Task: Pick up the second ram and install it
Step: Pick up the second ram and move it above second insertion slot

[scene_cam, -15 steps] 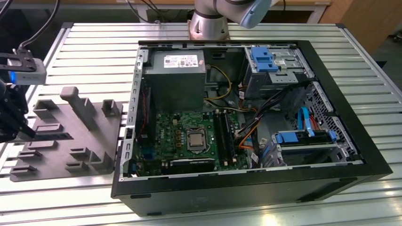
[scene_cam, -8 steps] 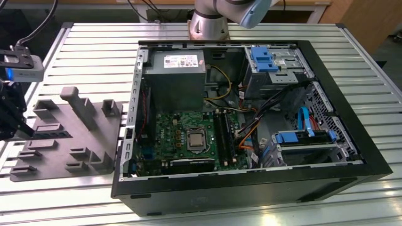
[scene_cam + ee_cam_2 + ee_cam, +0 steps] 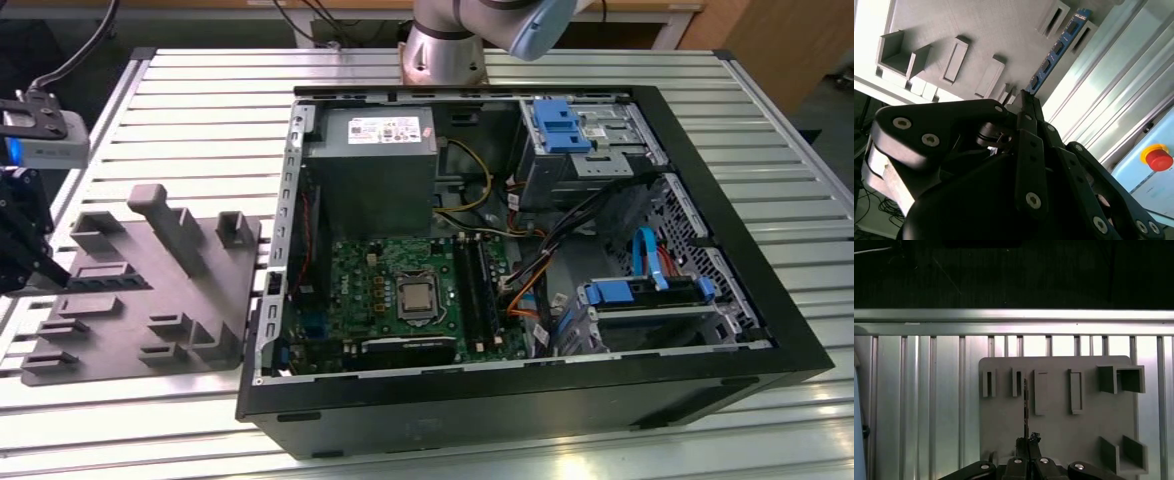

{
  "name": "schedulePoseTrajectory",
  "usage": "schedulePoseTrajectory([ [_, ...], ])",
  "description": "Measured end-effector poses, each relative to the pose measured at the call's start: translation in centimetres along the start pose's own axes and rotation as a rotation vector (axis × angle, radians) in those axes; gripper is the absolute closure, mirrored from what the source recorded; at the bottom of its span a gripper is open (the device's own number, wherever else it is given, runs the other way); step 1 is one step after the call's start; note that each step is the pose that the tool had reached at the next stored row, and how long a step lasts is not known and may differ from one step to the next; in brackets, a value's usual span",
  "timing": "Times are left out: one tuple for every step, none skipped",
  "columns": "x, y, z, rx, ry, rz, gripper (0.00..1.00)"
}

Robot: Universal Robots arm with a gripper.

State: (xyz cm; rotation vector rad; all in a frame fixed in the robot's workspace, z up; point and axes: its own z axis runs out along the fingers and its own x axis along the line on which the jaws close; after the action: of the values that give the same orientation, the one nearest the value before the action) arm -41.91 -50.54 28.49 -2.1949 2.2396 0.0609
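Note:
The second ram (image 3: 1056,47) is a long slim stick, blue with dark chips in the second wrist view. In the first wrist view the ram (image 3: 1025,405) shows edge-on as a thin dark line. My gripper (image 3: 1026,97) is shut on one end of it, and the stick reaches out past the fingertips over the grey moulded tray (image 3: 979,35). The gripper (image 3: 1026,442) holds it over the tray (image 3: 1059,425), beside a row of narrow slots. In the exterior view the gripper (image 3: 27,250) hangs at the far left over the tray's (image 3: 134,300) left edge. Whether the stick touches the tray I cannot tell.
An open computer case (image 3: 694,390) lies on the slatted aluminium table (image 3: 200,90), to the exterior view's right of the tray. Inside are a green motherboard (image 3: 367,275) with long dark memory slots (image 3: 474,290), a power supply (image 3: 371,150) and bundled cables. A red button (image 3: 1159,159) sits beyond the table edge.

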Motion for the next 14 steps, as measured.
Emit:
schedulePoseTrajectory([
  [0.0,0.0,-0.07,0.0,-0.0004,0.0,0.88],
  [0.0,0.0,-0.13,0.0001,-0.001,0.0,0.88],
  [0.0,0.0,-0.19,0.0003,-0.0016,0.0,0.88],
  [-0.01,0.01,-0.26,0.0005,-0.002,0.0,0.88],
  [-0.01,0.01,-0.33,0.0006,-0.0023,0.0,0.88],
  [-0.01,0.01,-0.39,0.0008,-0.0027,0.0,0.88],
  [-0.01,0.01,-0.45,0.001,-0.003,0.0,0.88],
  [-0.01,0.01,-0.51,0.0011,-0.0033,0.0,0.88],
  [-0.01,0.01,-0.56,0.0011,-0.0035,0.0,0.88],
  [-0.02,0.01,-0.62,0.0013,-0.0039,0.0,0.88],
  [-0.02,0.02,-0.7,0.0012,-0.0042,0.0,0.88],
  [-0.02,0.02,-0.79,0.0013,-0.0047,0.0,0.88],
  [-0.03,0.02,-0.89,0.0015,-0.0052,0.0,0.88],
  [-0.03,0.02,-0.99,0.0018,-0.0054,0.0,0.88],
])
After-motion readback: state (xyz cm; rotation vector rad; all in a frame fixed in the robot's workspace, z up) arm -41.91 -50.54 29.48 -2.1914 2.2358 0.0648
